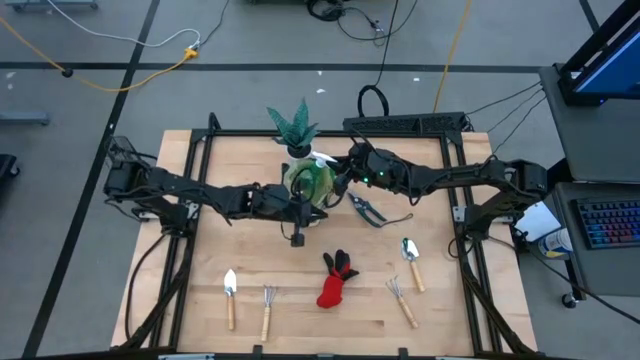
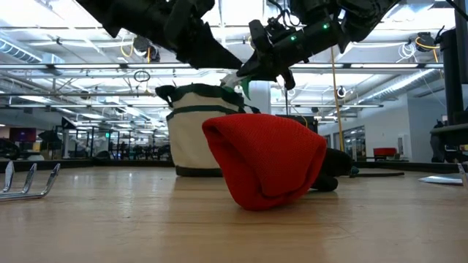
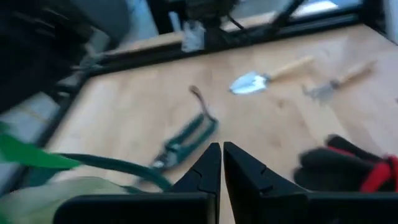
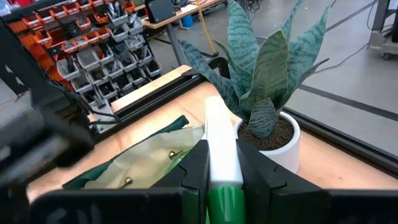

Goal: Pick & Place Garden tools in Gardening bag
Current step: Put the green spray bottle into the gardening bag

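Note:
The beige gardening bag with green trim stands at the table's far middle and also shows in the low view. My right gripper is above the bag's far right rim, shut on the green spray bottle with a white head. My left gripper is shut and empty at the bag's near side. The green-handled pruning shears, the red-and-black glove, two trowels and two hand rakes lie flat on the table. My right gripper pinches the spray bottle between its two fingers, one on each side, where the white head meets the green body. The white head sticks out forward past the fingertips. The bottle is still partly down inside the bag.
A spiky green plant in a white pot stands just beyond the bag, close to the held bottle. The shears lie to the right of the bag. The other tools lie in a row near the table's near edge, with bare wood between them and the bag.

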### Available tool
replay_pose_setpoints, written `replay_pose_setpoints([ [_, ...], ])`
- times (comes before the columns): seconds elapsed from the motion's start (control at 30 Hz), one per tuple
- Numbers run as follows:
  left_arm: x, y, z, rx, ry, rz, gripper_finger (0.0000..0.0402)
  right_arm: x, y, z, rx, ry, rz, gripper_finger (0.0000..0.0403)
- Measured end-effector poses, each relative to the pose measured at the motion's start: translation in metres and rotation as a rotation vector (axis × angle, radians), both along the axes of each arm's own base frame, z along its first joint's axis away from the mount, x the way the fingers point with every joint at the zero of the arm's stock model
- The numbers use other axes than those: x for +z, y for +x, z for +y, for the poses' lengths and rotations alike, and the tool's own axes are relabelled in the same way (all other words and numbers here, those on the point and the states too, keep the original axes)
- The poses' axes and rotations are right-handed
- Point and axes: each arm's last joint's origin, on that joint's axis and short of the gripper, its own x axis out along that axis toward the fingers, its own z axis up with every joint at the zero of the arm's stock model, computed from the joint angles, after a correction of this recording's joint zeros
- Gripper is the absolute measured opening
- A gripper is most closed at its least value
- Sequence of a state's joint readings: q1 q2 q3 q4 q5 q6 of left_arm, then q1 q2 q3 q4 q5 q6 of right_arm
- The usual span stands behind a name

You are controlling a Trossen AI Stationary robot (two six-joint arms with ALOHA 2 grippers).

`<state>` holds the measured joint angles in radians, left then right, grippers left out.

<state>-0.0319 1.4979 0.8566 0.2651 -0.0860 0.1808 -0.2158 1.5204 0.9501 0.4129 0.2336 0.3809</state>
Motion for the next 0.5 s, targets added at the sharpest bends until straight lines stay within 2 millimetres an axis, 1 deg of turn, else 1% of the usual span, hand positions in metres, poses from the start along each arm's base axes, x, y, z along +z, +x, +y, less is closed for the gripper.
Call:
replay_pose_setpoints([
  [0.07, 0.004, 0.000, 0.003, 0.053, 0.017, -0.024, 0.0026, 0.000, 0.000, 0.001, 0.003, 0.000, -0.002, 0.0050],
  [0.2, 0.008, -0.005, 0.011, 0.123, 0.038, -0.005, 0.0026, 0.001, 0.002, 0.006, 0.011, 0.008, -0.013, 0.0050],
  [0.27, 0.008, -0.011, 0.015, 0.154, 0.041, 0.041, 0.0026, 0.001, 0.002, 0.009, 0.009, 0.019, -0.019, 0.0050],
  [0.4, 0.010, -0.017, 0.022, 0.248, 0.082, 0.081, 0.0026, 0.000, 0.003, 0.020, -0.103, -0.076, 0.026, 0.0050],
  [0.5, 0.011, -0.022, 0.024, 0.313, 0.114, 0.103, 0.0026, 0.001, 0.003, 0.028, -0.131, -0.128, 0.048, 0.0050],
])
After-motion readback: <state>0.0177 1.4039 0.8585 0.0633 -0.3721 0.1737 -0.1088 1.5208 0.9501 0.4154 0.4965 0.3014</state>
